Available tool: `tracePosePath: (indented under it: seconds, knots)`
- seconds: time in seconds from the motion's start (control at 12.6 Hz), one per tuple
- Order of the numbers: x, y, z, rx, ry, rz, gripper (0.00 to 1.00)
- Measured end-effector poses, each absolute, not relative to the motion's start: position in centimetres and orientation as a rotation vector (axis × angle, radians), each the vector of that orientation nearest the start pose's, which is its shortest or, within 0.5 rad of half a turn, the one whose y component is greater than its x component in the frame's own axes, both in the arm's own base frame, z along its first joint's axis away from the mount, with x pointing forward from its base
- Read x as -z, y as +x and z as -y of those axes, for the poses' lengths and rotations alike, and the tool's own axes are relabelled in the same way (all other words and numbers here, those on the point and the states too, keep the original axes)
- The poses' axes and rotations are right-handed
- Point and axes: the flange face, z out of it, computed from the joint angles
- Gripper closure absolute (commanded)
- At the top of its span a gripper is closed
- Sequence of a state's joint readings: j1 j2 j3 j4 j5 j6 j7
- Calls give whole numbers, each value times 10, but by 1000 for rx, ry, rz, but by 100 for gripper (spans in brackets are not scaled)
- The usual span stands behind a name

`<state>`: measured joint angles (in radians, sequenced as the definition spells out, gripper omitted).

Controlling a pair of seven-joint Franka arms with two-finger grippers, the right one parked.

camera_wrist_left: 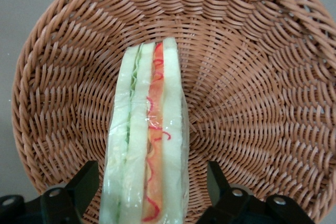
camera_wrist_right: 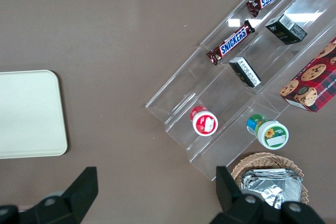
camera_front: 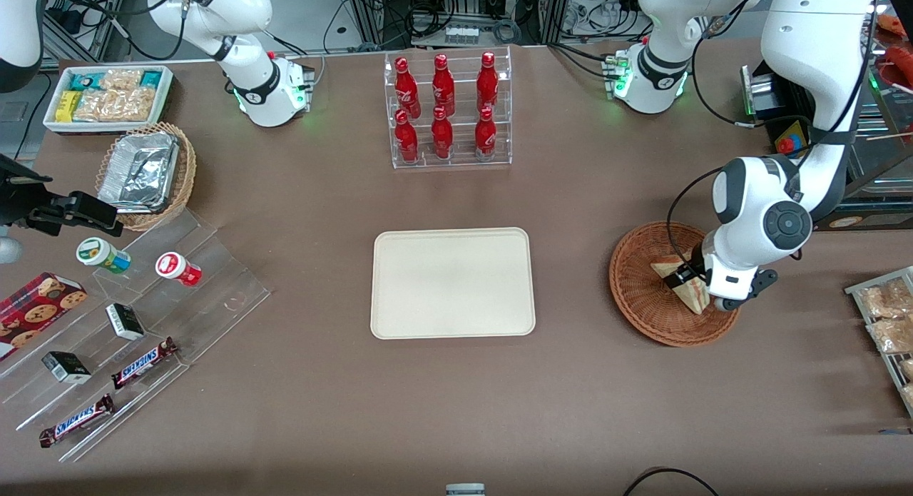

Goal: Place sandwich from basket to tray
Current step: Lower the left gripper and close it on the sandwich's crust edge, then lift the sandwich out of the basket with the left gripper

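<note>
Down in one basket (camera_front: 645, 307), tool (camera_front: 690, 285) straddles one sandwich (camera_wrist_left: 147, 150).

Wrapped triangular sandwich (camera_wrist_left: 147, 145) lying in round reddish-brown woven wicker basket (camera_wrist_left: 252, 87). Black two-finger gripper (camera_wrist_left: 149, 192) straddling it, fingers (camera_wrist_left: 84, 184) parted, not touching.

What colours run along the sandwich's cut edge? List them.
Pale bread with green and red-orange filling stripes on the sandwich, clearest in the left wrist view; the gripper has its jaws open around it.

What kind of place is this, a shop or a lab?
Probably a robot lab dressed as a snack shop: red bottles in a clear rack, Snickers bars on steps, cables. The pincer straddles the sandwich in its basket, open.
</note>
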<state>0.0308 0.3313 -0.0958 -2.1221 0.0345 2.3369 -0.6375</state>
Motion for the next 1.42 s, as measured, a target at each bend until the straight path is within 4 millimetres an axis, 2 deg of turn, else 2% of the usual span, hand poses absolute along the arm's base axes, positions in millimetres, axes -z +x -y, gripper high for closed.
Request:
tracePosePath:
  seconds: [0.63, 0.79, 0.95, 1.19, 1.42]
  knots:
    - [-253, 564, 35, -152, -2978, 826, 100]
    - [-266, 567, 34, -164, -2951, 772, 100]
    - [-287, 573, 37, -162, -2939, 738, 100]
    - [-322, 576, 67, -140, -2950, 665, 100]
    - [-355, 579, 128, -113, -2976, 522, 100]
